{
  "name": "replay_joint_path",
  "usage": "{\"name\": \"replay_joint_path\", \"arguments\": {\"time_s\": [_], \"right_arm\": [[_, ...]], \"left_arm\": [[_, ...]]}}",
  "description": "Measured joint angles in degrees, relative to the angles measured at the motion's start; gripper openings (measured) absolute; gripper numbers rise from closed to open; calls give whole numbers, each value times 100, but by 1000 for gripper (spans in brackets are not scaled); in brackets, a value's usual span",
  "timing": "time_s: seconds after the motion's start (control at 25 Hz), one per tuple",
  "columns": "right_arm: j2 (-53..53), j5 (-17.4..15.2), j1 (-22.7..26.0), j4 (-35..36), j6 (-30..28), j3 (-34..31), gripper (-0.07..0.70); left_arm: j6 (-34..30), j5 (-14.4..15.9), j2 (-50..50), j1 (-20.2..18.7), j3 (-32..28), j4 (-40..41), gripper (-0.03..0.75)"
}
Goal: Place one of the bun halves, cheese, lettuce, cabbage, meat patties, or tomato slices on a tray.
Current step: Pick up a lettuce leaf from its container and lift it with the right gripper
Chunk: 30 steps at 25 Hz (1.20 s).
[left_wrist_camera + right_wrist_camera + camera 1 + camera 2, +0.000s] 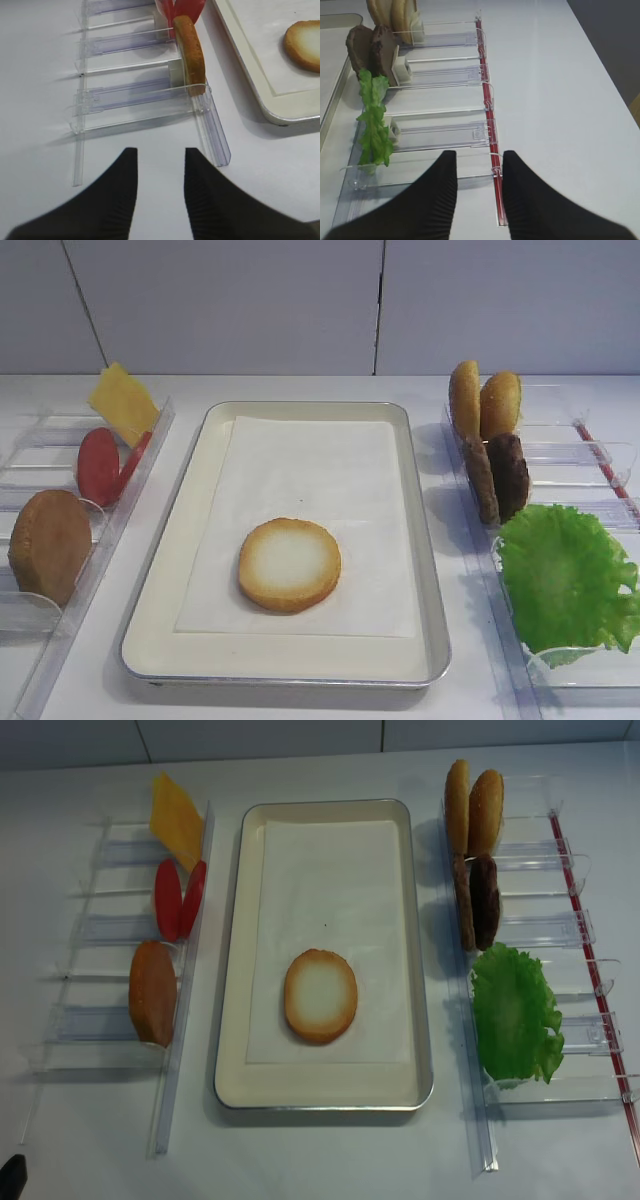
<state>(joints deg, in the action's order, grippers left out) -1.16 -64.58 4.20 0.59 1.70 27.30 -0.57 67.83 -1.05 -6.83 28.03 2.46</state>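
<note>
A bun half lies cut face up on the paper of the cream tray, also seen as the bun half. The left bins hold cheese, tomato slices and a bun half on edge. In the right bins stand two bun halves, meat patties and lettuce. No cabbage is in view. My left gripper hovers open over bare table near the left bins. My right gripper is open and empty in front of the right bins.
Clear plastic bins line the tray's left side and more bins its right, with a red strip along their outer edge. White table stretches right of the strip. A grey wall stands behind.
</note>
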Motion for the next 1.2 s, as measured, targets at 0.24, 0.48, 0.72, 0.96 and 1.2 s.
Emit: {"name": "replay_joint_path", "arguments": {"time_s": [0.24,0.48,0.72,0.96,1.2], "right_arm": [[0,0,0,0,0,0,255],[0,0,0,191,43,0,256],[31,-116,0,787,-170,64,362],[835,-390,0,1246,-202,164,619],[1916,-322,0,1982,-211,164,627]], "left_arm": [[0,0,0,0,0,0,215],[0,0,0,0,0,0,215],[0,0,0,0,0,0,215],[0,0,0,0,0,0,215],[0,0,0,0,0,0,215]]}}
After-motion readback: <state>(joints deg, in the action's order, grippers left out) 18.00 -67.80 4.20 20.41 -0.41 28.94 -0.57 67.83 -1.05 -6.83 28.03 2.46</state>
